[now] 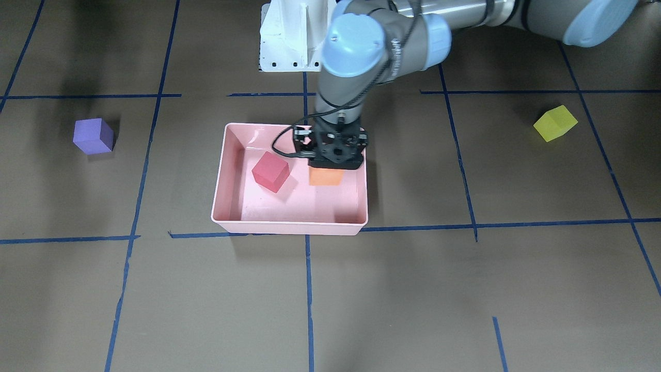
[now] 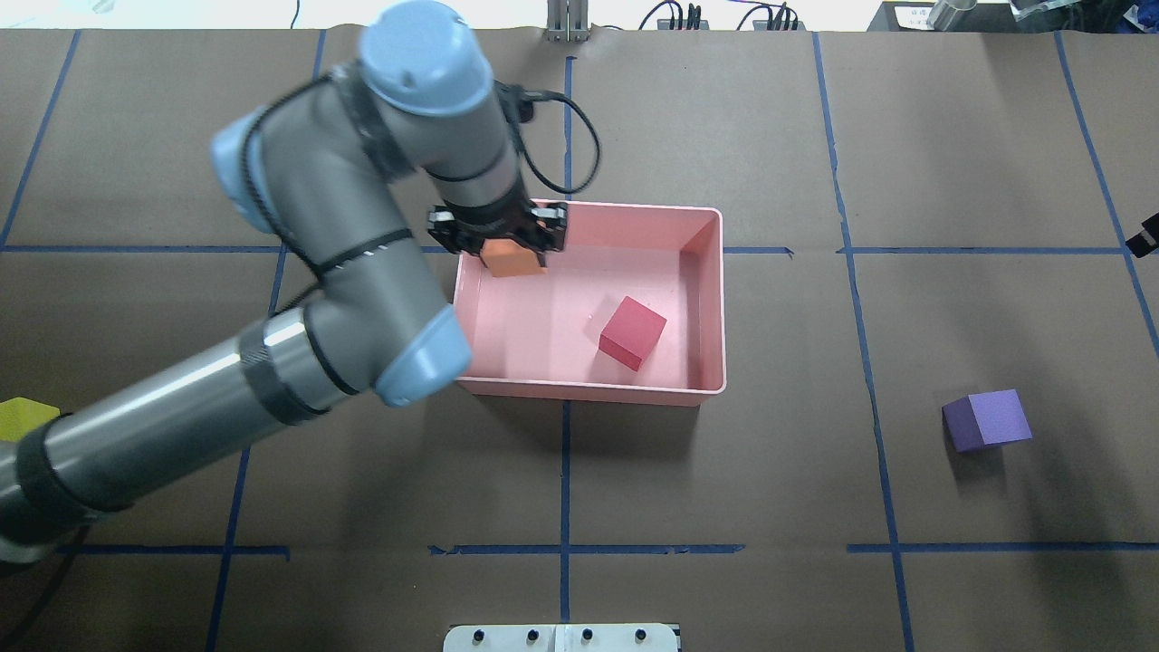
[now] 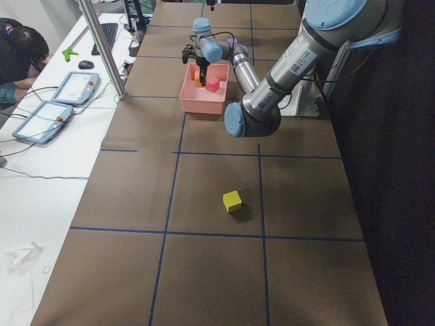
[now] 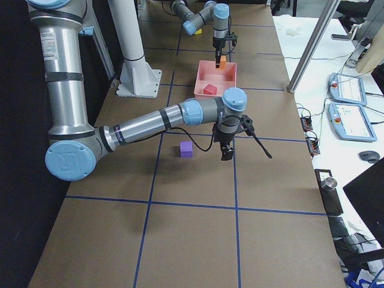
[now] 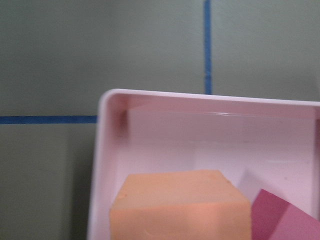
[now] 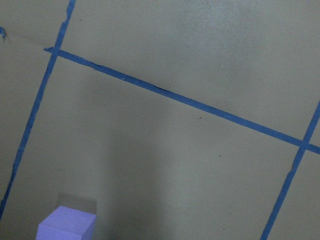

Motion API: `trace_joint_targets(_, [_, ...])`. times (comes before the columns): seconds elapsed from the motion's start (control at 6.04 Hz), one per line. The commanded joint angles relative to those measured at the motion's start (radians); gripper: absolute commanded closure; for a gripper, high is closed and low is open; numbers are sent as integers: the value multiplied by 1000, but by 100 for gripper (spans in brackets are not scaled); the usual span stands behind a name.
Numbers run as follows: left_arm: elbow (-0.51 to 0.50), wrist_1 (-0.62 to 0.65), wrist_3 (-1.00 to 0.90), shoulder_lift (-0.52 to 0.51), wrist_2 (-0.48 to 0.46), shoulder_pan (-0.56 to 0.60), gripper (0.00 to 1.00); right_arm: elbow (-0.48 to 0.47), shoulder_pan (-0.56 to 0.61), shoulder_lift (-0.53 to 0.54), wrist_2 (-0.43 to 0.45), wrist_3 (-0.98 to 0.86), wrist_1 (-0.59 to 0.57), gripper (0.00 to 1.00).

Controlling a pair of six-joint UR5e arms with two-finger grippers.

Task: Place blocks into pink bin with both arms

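My left gripper (image 1: 335, 157) hangs over the pink bin (image 1: 289, 227) near its wall on the robot's left. It is shut on the orange block (image 1: 326, 176), held at about the height of the bin rim. That block fills the bottom of the left wrist view (image 5: 180, 207). The red block (image 1: 270, 171) lies inside the bin. The purple block (image 2: 987, 420) sits on the table on the robot's right. My right gripper (image 4: 225, 155) hovers beside the purple block (image 4: 186, 149); I cannot tell whether it is open or shut. The yellow-green block (image 1: 555, 123) sits on the robot's far left.
The white pedestal base (image 1: 289, 41) stands behind the bin. Blue tape lines grid the brown table. A side table with tablets (image 3: 58, 102) and an operator (image 3: 20, 51) runs along the far edge. A metal post (image 3: 102, 47) stands there.
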State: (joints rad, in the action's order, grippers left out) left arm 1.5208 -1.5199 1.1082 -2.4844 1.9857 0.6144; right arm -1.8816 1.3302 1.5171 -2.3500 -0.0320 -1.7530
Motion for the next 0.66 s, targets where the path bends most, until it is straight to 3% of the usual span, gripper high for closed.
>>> trace_joint_targets(0.0, [13,3,2,-4,-51,-36,0,-94,-81,49,4,199,24,0])
trace_joint_targets(0.17, [13,3,4,-4,-51,-38,0,-103,-144,116,17,368,203,0])
trace_joint_targets(0.33, [15,3,4,-4,-53,-38,0,-100,-240,203,93,553,450,0])
trace_joint_targets(0.5, [15,3,4,-2,-53,-38,0,-99,-369,234,176,740,583,0])
